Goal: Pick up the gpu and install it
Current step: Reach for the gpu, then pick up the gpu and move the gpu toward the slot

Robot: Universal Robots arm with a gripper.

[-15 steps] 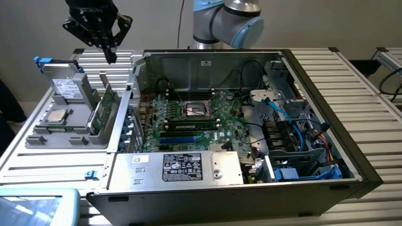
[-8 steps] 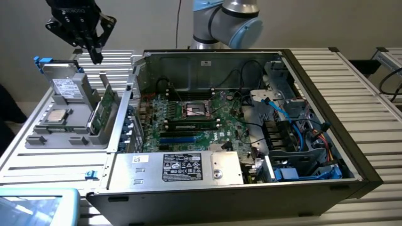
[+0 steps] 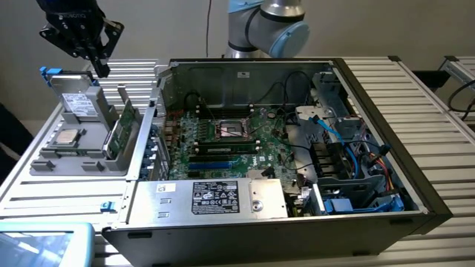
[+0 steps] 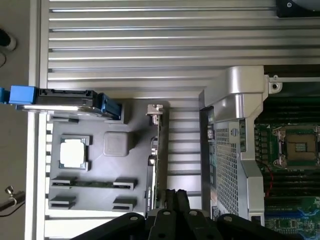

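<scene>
The gpu (image 3: 123,129) is seen as a flat green circuit card, stood upright on its long edge and seated in a slot along the side of the grey holder (image 3: 70,151) that lies toward the exterior view's right. From the wrist view it is presented edge-on as a thin green strip running the length of that side, with its silver end bracket (image 4: 155,111) set at one end of the holder. It is not yet lifted and is supported by the holder alone.
</scene>
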